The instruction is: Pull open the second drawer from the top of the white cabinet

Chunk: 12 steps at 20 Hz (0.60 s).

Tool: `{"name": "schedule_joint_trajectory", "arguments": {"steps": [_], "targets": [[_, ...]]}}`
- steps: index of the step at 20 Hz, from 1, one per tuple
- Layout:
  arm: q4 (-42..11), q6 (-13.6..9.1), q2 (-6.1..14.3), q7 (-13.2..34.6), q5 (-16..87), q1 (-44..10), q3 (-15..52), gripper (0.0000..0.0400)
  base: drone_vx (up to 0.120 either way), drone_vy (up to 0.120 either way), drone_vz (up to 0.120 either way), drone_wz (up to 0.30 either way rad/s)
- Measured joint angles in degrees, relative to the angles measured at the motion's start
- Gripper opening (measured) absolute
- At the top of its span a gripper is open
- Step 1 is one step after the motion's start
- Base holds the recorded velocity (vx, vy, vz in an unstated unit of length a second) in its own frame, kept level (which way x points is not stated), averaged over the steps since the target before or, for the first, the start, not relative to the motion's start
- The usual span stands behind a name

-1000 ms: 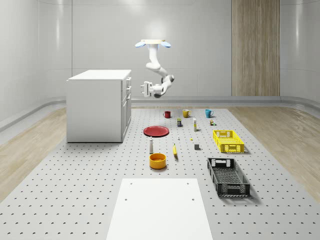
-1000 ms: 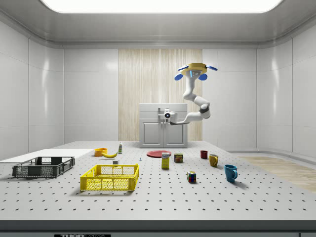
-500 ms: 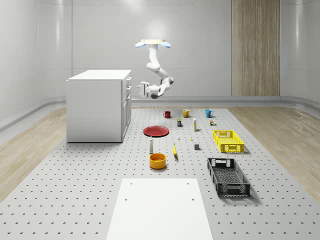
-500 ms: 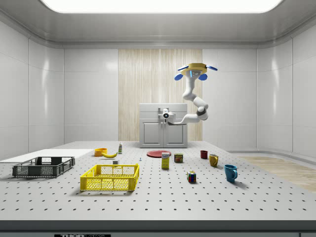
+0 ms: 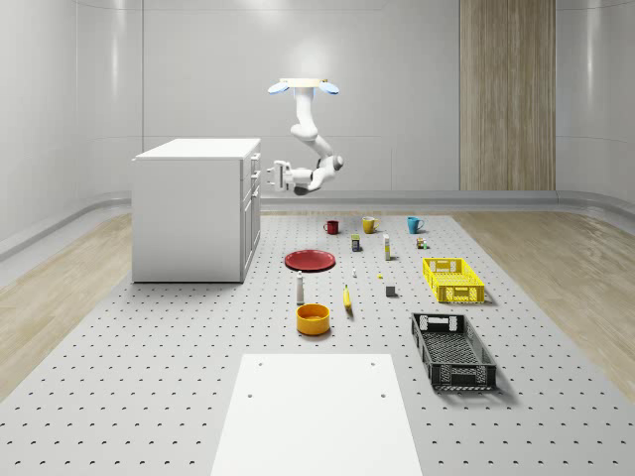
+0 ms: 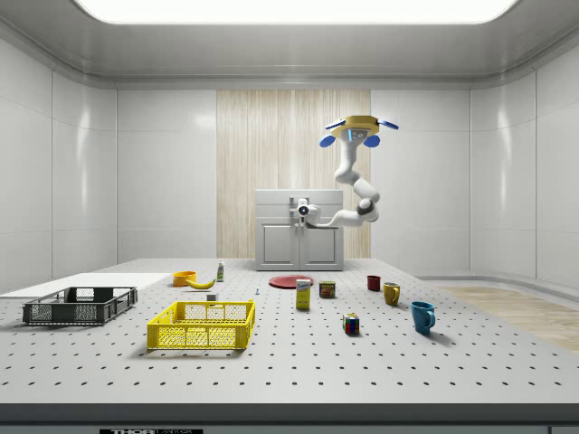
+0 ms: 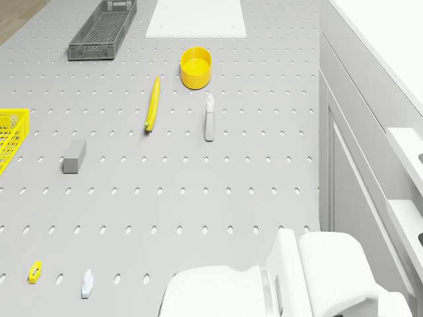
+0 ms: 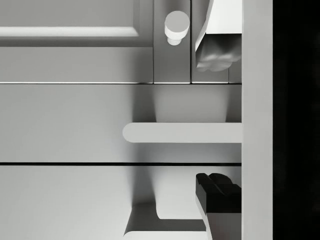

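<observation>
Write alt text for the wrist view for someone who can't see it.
The pincer sits right at the white cabinet's drawer fronts, its two fingertips spread apart on either side of a horizontal bar handle. A round knob shows on a door panel nearby.

Drone body (image 6: 360, 127): flat, tan-yellow top plate, blue disc-shaped rotors at its sides. Beneath it, the arm (image 5: 310, 139): glossy white rounded segments, darker grey bands at the joints. In the drone view, a bulky white link (image 7: 277, 281) with smooth curved shells. End effector (image 8: 216, 125): one light grey fingertip (image 8: 215, 56), one black fingertip (image 8: 218, 195), both with ridged pads.
</observation>
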<state>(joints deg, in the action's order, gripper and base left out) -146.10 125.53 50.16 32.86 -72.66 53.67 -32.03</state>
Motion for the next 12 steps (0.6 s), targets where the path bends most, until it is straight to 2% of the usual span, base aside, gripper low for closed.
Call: {"name": "schedule_joint_trajectory", "arguments": {"steps": [12], "targets": [[1.46, 1.46, -5.25, -3.7, -7.41, 0.4, 4.44, 0.03, 0.0, 0.0, 0.0, 0.0]]}}
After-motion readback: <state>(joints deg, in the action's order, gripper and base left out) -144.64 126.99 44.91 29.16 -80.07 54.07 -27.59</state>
